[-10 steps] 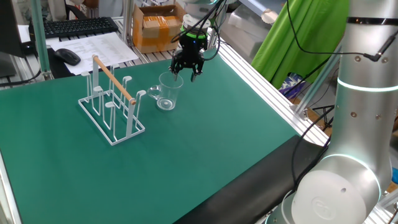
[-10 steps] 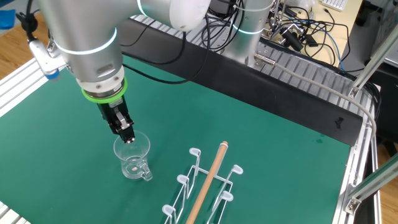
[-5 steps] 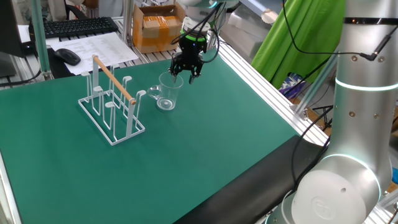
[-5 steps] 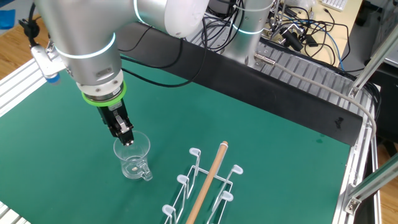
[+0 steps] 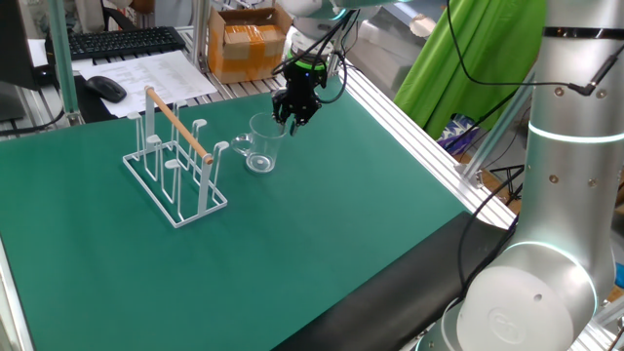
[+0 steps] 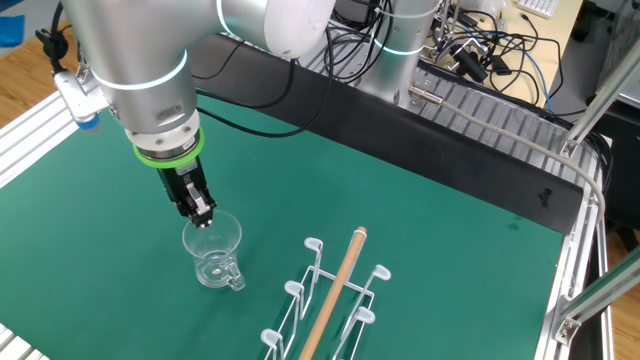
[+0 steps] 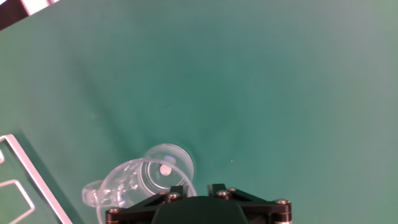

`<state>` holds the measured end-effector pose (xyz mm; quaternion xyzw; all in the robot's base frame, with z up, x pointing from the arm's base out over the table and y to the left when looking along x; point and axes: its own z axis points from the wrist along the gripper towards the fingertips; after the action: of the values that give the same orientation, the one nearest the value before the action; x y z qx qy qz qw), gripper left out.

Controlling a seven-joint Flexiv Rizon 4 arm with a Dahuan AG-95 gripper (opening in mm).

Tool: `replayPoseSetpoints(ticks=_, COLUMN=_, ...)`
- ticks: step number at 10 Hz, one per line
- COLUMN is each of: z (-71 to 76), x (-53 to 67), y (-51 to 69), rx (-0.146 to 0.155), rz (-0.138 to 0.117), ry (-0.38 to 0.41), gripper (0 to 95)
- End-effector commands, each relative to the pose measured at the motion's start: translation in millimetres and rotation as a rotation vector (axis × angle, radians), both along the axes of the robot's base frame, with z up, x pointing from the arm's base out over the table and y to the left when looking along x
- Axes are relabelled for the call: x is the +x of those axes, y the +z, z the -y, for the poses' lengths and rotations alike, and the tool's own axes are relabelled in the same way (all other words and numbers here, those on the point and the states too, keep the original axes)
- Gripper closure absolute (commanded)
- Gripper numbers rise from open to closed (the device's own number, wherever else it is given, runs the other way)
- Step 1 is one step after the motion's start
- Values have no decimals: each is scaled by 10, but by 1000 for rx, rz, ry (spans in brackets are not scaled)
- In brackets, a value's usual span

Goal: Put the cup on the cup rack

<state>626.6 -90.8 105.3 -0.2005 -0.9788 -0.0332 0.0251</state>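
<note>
- The cup (image 5: 263,146) stands upright on the green table (image 5: 322,224), mouth up. It sits just right of the cup rack (image 5: 175,166) in one fixed view, and apart from it.
- The gripper (image 5: 292,113) points straight down at the far right part of the cup's rim — the side away from the rack. In the other fixed view its fingertips (image 6: 203,214) meet the rim's far edge.
- The jaws stand narrow, seemingly one finger inside the glass wall and one outside. Whether they already pinch the wall cannot be told from these views.
- The cup's handle (image 5: 241,144) juts towards the rack, opposite the gripper. In the hand view it shows at the lower left of the cup.
- The rack's long axis follows its wooden rod (image 5: 178,125), running far-left to near-right in one fixed view, with upright pegs (image 5: 200,130) on both sides.
- Judgement: the coming move turns on this layout — the cup needs lifting, turning mouth-down, and carrying left onto a near peg.
</note>
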Motion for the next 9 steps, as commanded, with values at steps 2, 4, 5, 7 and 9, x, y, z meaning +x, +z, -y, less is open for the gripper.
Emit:
replayPoseSetpoints(ticks=2, z=1, x=-10, y=12, rx=-5, rz=3, ry=1, gripper=950)
replayPoseSetpoints(ticks=4, z=-1, x=-11, y=18, rx=-35, rz=8, ry=18, gripper=950)
replayPoseSetpoints(ticks=5, z=-1, x=-13, y=38, rx=-67, rz=7, ry=41, gripper=950)
replayPoseSetpoints(ticks=7, z=-2, x=-18, y=81, rx=-75, rz=3, ry=53, gripper=950)
replayPoseSetpoints(ticks=9, z=-3, x=-23, y=124, rx=-109, rz=-8, ry=81, gripper=950)
